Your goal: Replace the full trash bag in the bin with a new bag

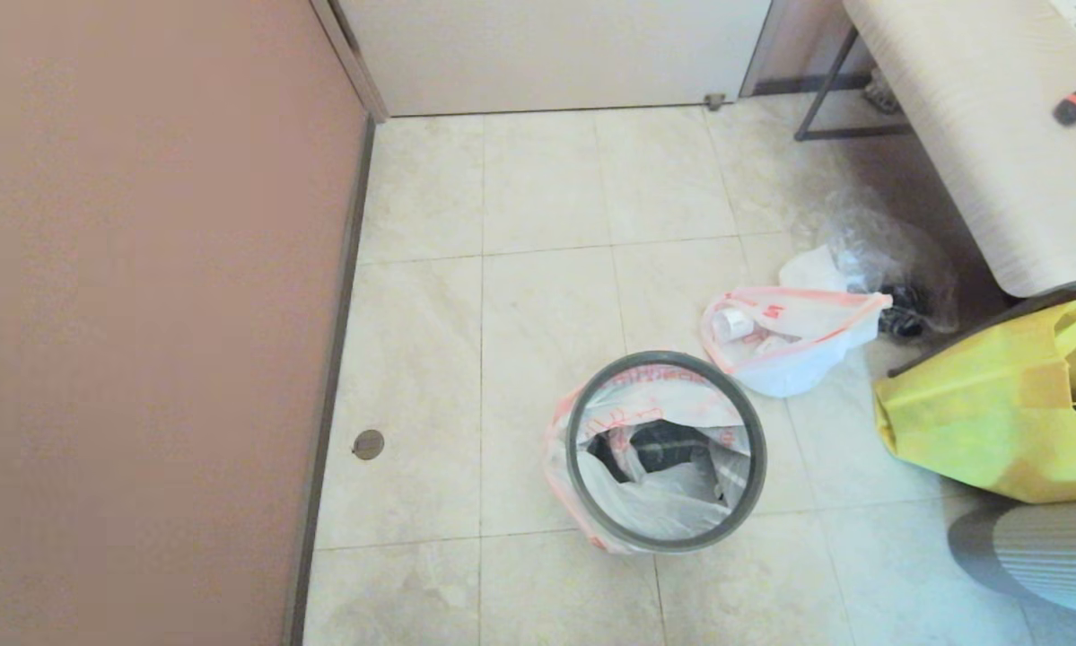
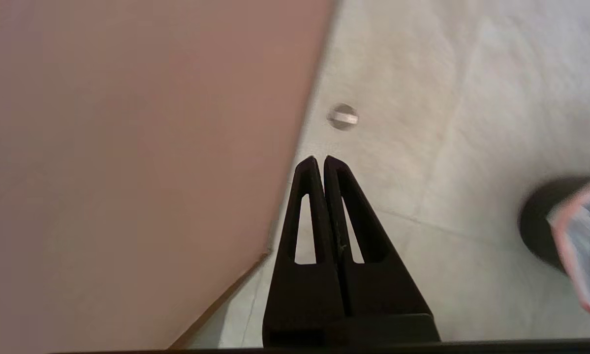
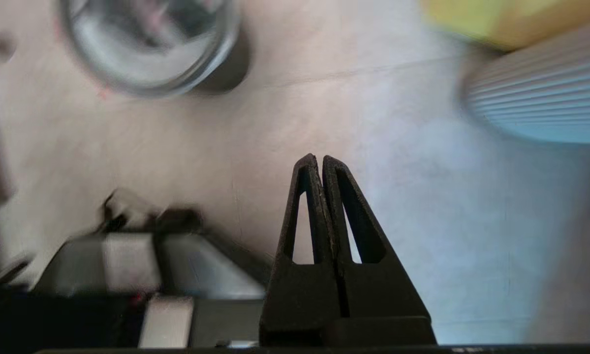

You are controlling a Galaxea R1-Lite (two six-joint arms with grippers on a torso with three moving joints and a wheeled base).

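- Left tool: fingers pressed together, holding nothing, over bare floor by the wall; the bin sits off to its side.
- Right tool: closed, empty, above floor; the bin lies well ahead of its tips.
- The new bag lines the bin under the hoop rim, which likely pins it.
- The full trash bag lies just beside the bin, probably set aside.

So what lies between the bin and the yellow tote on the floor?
In the head view, only bare floor tile separates the bin from the yellow tote; the full trash bag lies farther back, off that stretch.
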